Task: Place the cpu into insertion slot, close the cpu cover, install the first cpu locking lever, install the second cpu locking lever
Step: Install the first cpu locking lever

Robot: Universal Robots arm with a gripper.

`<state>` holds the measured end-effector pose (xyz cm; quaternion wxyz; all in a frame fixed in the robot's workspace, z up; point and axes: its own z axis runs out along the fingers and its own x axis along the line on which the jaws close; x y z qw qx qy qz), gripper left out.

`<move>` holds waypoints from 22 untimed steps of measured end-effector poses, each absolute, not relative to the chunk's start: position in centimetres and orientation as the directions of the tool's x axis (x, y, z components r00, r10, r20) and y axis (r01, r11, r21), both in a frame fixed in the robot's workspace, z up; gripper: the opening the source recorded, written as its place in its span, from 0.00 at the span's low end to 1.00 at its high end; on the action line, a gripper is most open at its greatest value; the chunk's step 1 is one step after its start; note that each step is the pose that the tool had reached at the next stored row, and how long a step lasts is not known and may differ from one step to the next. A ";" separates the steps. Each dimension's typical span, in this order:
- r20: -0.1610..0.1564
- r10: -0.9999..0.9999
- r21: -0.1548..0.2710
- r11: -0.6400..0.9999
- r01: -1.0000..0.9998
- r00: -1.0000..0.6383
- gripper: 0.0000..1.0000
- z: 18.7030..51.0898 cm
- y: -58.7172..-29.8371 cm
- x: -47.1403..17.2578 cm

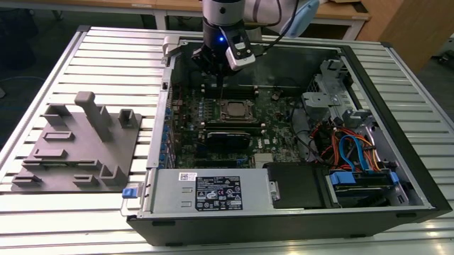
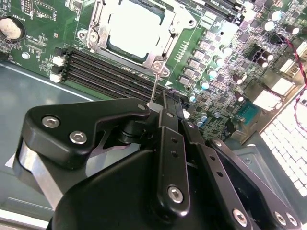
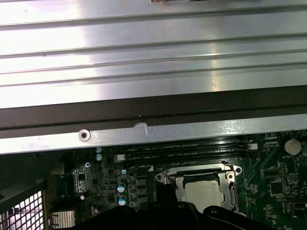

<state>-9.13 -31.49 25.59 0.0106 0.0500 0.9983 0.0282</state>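
One black two-fingered gripper (image 1: 217,73) hangs from the grey robot arm (image 1: 225,16) in the upper centre of the exterior view. It reaches down into the open black computer case (image 1: 397,159).

In the second wrist view we see its fingers (image 2: 165,129) pressed together on the end of a thin silver wire locking lever (image 2: 153,88). The lever runs from the fingertips to the nearest corner of the socket, where it ends beside a screw head.

We find the small flat square cpu with a pale silver metal top (image 1: 233,110) a little above the middle of the exterior view. It is seated in the square silver-rimmed insertion slot (image 1: 234,118) on the green motherboard (image 1: 191,122). The thin square silver metal cpu cover (image 2: 169,38) lies down around the chip, and the chip's top shows through the cover's large window.

The long narrow black memory slots (image 2: 110,74) lie just beside the socket, between it and the gripper.

A silver power supply box with white labels (image 1: 206,194) occupies the lower centre of the exterior view. A bundle of blue and orange cables (image 1: 351,151) sits to its right, inside the case.

At the exterior view's left, a grey moulded fixture plate with upright posts (image 1: 71,154) rests on the ribbed aluminium table (image 1: 106,53), well apart from the gripper.
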 end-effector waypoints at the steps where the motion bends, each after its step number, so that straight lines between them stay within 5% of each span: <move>1: -0.018 0.101 0.057 0.993 0.099 -0.995 0.11 25.6 -31.5 -9.1; 22: -0.018 0.101 0.057 0.993 0.099 -0.995 0.11 25.6 -31.5 -8.6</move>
